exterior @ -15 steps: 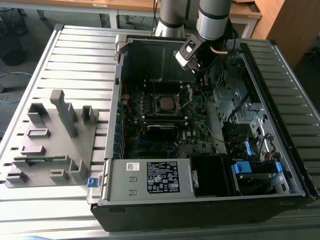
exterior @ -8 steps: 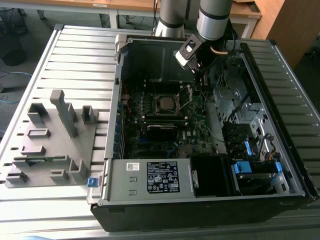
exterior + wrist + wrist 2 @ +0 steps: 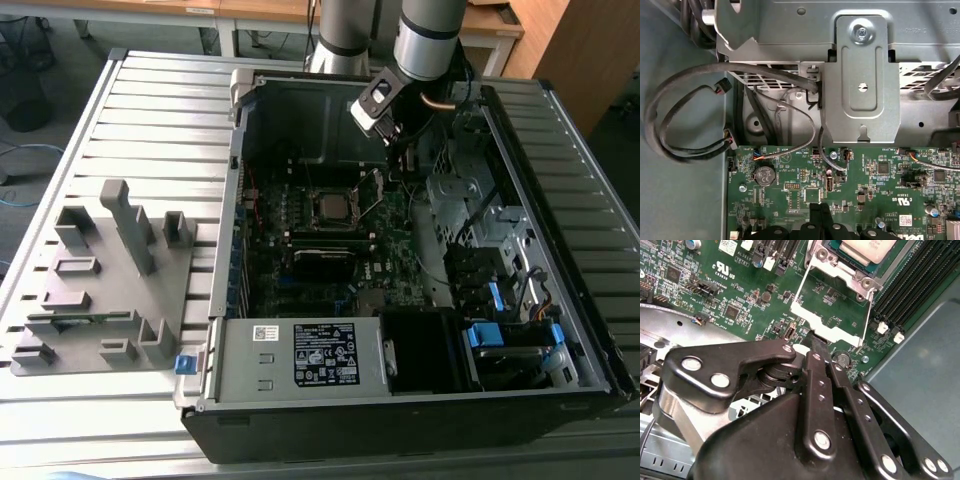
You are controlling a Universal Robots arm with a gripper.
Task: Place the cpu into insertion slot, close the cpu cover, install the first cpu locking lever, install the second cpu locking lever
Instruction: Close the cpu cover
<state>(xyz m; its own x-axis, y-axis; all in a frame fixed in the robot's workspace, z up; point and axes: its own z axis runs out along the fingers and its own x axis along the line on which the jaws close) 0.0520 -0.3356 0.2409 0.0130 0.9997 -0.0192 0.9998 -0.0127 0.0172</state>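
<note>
The cpu lies in the insertion slot in the middle of the green board; in the second wrist view its pale metal top rests inside the socket rim. The cpu cover, a thin silvery frame, stands swung open towards my gripper. A thin wire lever runs along its side. My gripper is shut with nothing between its black fingers, its tips at the cover's free edge. In the exterior view the gripper hangs just beyond the socket, and its fingertips point down at the board.
Long black memory slots lie beside the socket. A metal drive cage and bracket with looping black cables crowd the case wall. A power supply box sits at the front. A grey fixture stands at the exterior view's left.
</note>
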